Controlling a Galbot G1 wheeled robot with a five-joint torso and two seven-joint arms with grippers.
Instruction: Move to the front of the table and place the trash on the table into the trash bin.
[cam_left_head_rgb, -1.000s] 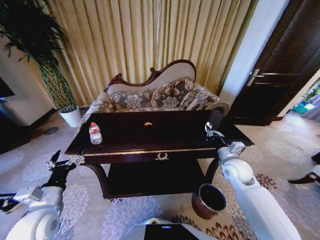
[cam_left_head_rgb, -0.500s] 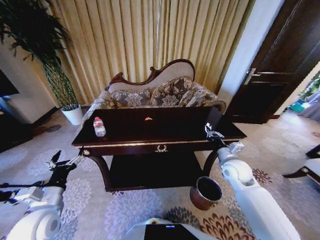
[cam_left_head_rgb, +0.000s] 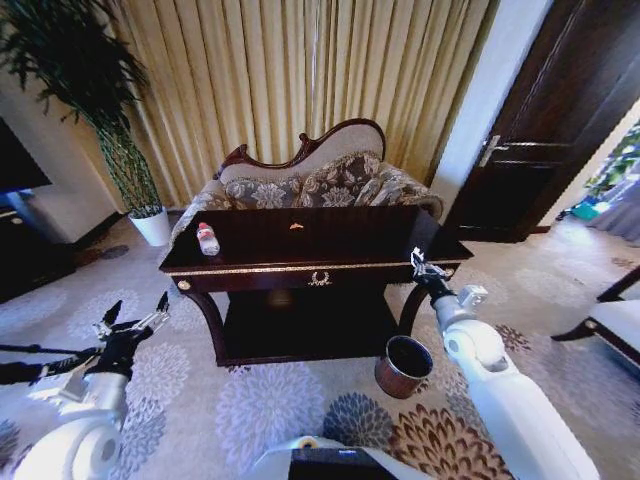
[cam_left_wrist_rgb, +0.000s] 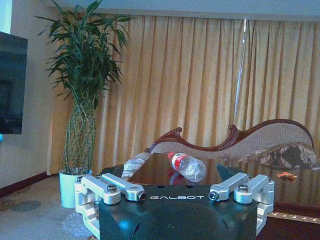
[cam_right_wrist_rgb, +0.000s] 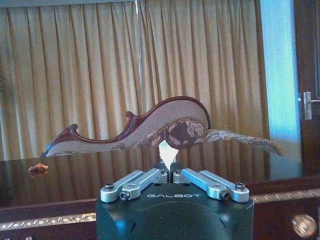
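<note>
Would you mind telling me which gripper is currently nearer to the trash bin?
The right. The right gripper sits at the table's right front corner, just above and behind the trash bin. The left gripper hangs off the table's left end, across the carpet from it.

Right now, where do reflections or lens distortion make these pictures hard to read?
Head view: wide lens bends the door and curtains outward. Left wrist view: the glossy table mirrors the water bottle. Right wrist view: the tabletop reflects the curtains, and bright window light washes the wall blue beside the door.
</note>
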